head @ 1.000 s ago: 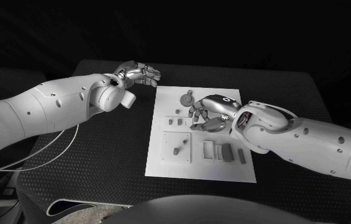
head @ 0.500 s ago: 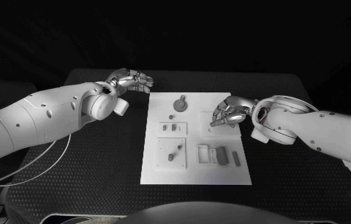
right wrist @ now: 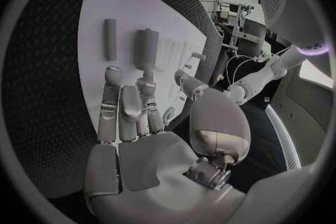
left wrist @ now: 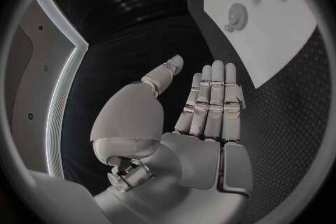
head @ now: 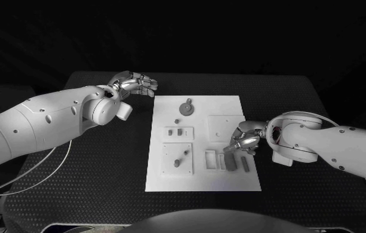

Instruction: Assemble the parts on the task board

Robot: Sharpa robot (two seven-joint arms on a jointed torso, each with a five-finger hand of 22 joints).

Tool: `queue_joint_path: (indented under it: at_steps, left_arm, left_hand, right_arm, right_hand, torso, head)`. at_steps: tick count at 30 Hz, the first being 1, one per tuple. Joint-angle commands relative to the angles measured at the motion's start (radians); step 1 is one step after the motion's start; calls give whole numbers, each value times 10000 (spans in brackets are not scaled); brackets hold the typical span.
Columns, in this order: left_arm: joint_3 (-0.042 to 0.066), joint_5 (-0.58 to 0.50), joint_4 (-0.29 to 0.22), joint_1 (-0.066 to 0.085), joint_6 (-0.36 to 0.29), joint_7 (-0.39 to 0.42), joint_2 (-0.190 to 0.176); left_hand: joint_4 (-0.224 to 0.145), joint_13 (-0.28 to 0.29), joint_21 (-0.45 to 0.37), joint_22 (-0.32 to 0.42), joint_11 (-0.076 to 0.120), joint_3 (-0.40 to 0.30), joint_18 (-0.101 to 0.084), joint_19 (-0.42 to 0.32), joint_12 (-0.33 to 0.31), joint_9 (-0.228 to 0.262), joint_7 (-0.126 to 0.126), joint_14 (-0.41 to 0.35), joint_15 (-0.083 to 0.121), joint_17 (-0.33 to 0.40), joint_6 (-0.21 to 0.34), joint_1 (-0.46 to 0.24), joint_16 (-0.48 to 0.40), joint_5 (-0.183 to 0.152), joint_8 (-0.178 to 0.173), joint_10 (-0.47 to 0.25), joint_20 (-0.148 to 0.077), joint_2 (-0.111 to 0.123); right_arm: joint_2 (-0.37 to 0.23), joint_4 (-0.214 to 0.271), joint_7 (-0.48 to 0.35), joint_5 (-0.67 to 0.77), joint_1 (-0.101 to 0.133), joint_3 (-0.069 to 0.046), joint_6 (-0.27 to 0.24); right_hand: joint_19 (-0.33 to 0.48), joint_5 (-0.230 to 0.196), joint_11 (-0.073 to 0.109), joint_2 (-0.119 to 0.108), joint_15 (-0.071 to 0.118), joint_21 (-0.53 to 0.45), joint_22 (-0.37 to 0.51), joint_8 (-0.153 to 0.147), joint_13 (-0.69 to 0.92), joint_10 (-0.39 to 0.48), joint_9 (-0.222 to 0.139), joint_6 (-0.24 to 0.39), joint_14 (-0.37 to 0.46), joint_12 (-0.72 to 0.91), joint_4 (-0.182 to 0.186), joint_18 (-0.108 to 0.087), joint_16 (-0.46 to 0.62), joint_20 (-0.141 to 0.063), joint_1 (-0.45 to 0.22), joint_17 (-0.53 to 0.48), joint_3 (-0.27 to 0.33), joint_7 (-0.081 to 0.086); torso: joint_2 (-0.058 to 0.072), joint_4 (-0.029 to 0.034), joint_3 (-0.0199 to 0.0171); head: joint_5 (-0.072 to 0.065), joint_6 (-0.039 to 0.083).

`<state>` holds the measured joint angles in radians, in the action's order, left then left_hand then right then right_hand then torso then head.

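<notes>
The white task board lies in the middle of the black table. On it are a round grey disc, a small peg, a lever piece, and two grey bars at its near right. My right hand hovers over the board's right side just behind the bars, fingers apart and holding nothing. In the right wrist view its fingertips reach toward the thicker bar. My left hand hangs off the board's far left corner, fingers straight and empty.
A small plate with two slots and a rectangular frame sit on the board. Black table surrounds the board on all sides. In the left wrist view the disc and board lie beyond the fingers.
My right hand has moved from the board's middle toward its near right side, close to the grey bars. The left hand has stayed in place. The view itself shifted.
</notes>
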<state>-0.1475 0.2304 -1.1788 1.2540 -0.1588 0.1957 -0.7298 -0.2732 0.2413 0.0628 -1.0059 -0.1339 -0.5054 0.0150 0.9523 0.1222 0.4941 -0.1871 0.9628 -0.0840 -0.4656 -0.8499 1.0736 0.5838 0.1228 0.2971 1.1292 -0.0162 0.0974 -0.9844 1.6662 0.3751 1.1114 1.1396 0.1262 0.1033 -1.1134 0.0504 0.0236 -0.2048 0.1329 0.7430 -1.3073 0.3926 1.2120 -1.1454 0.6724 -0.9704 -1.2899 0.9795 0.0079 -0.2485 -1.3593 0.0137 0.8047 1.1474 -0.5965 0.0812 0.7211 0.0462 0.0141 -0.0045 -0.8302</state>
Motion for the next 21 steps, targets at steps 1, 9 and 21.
queue_joint_path:
  at_steps: [1,9,21]
  left_arm:
    - [5,-57,-11,4,164,77,8]
    - [5,-57,-6,4,183,65,-23]
    - [4,-57,-7,4,236,33,-27]
  left_hand:
    - [40,-14,61,17,24,22,75,-3,64,-17,17,53,-13,-11,74,-85,-51,10,54,-61,24,-6]
    - [47,-15,60,19,24,29,74,-5,65,-18,17,54,-13,-22,76,-99,-60,9,55,-65,25,-1]
    - [67,-17,59,24,21,39,73,-8,66,-21,15,54,-15,-43,83,-130,-79,8,55,-73,25,2]
  right_arm:
    - [-44,24,679,496,-23,13,720]
    - [-155,2,840,1174,-59,28,750]
    - [-68,-14,900,1182,-290,88,983]
  right_hand:
    - [-19,2,53,-53,-13,95,-249,-42,38,-71,34,-143,-124,85,124,-133,-131,-86,-169,100,-23,0]
    - [-62,3,113,-239,42,295,-240,-78,102,-174,117,-318,-293,208,381,-133,-381,-171,-393,262,-177,-60]
    - [-43,5,135,-387,61,395,-232,-130,121,-210,177,-395,-308,240,600,-133,-466,-201,-523,242,-305,-83]
  torso:
    - [-2,30,13]
    - [-1,39,15]
    - [4,26,6]
  head:
    - [-44,-39]
    - [-85,-102]
    - [-64,-190]
